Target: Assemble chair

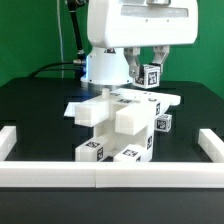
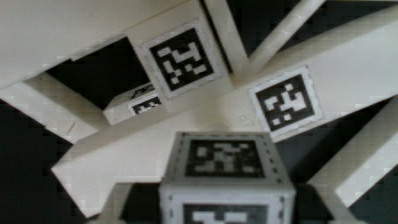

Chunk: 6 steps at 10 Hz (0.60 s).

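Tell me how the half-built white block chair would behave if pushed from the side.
Probably stiff: the chair of chunky matte white blocks looks solid. Its slab juts out past the blocks beneath it, so a side push could tip it or shift pieces. The matte faces likely slide little.

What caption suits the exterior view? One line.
Robot end effector poised above a cluster of white tagged chair blocks on a black table, white rail in front.

A tagged white chair block [image 2: 222,170] is filling the foreground, and beyond it a pale slab [image 2: 98,150] is slanting across a dark surface [image 2: 22,130], showing one marker tag [image 2: 183,58], a second tag [image 2: 285,100] and a smaller shadowed tag [image 2: 146,101].
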### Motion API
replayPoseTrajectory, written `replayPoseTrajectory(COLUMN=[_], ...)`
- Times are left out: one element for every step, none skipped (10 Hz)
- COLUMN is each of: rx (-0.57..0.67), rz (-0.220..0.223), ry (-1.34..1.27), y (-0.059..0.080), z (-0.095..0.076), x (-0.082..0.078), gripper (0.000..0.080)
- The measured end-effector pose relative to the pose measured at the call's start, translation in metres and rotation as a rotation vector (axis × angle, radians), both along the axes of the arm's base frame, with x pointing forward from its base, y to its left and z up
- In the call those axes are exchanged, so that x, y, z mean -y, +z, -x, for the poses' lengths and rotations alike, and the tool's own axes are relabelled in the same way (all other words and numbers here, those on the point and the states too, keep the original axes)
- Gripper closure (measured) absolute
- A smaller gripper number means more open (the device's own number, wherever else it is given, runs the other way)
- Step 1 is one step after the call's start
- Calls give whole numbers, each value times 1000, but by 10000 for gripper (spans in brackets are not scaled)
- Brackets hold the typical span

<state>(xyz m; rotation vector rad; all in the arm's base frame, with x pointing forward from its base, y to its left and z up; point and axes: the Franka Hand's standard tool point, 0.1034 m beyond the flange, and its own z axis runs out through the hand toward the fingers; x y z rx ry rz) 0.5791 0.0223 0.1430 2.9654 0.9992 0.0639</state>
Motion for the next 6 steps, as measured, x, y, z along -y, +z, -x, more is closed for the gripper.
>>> replayPoseTrajectory(rx=[0,-2,-5,-5,-7,-10], rz=[0,2,6,8,9,9], ry=[0,2,1,-2,-4,-5], y=[0,-1,-5,-6,-8,-9], z=[0,0,-2,-4,-4,-3], x=[0,1,3,4,3,3], gripper=[512,512,512,512,512,512])
